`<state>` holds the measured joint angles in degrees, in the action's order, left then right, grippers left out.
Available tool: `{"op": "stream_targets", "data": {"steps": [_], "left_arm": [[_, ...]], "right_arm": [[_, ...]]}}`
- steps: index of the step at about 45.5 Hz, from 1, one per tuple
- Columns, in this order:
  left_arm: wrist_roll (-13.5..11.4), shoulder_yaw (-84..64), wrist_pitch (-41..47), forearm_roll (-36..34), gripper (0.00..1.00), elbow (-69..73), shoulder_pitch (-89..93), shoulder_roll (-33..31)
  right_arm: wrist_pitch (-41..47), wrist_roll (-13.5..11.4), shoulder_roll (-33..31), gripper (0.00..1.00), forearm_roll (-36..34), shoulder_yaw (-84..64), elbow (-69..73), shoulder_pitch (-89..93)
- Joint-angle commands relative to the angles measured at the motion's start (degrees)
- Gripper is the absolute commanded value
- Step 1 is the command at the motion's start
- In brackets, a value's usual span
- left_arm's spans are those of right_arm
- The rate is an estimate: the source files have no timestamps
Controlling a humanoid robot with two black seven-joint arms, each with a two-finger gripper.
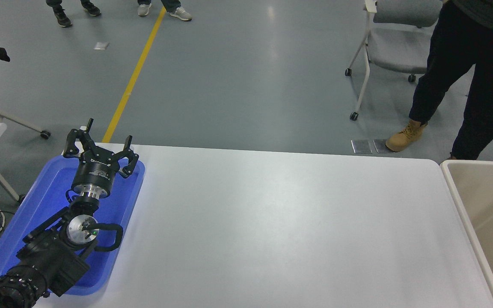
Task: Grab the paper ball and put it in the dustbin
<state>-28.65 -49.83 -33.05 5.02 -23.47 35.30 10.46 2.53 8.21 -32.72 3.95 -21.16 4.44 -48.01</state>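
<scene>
A grey floor lies beyond the white table. At left the left gripper hangs over the blue tray, fingers spread, holding nothing. At right stands the dustbin. No paper ball or right arm shows, so progress is unclear.

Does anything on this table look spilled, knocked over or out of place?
Nothing stands out. The white table shows no spill. The left end effector hangs open over the blue tray. The dustbin stands square at the right edge; no paper ball shows.
</scene>
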Motion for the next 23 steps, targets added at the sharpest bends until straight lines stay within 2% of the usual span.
{"op": "stream_targets", "data": {"steps": [1, 17, 19, 23], "left_arm": [[0.00, 0.00, 0.01, 0.08, 1.00, 0.00, -0.06, 0.00], [0.00, 0.00, 0.01, -0.01, 1.00, 0.00, -0.06, 0.00], [0.00, 0.00, 0.01, -0.01, 1.00, 0.00, -0.06, 0.00], [0.00, 0.00, 0.01, -0.01, 1.00, 0.00, -0.06, 0.00]], "right_arm": [[0.02, 0.14, 0.02, 1.00, -0.08, 21.22, 2.32, -6.48], [1.60, 0.49, -0.51, 1.00, 0.01, 47.86, 12.87, -7.63], [1.60, 1.28, -0.59, 1.00, -0.08, 51.72, 14.19, -7.36], [1.69, 5.14, -0.51, 1.00, 0.09, 58.76, 17.17, -7.10]]}}
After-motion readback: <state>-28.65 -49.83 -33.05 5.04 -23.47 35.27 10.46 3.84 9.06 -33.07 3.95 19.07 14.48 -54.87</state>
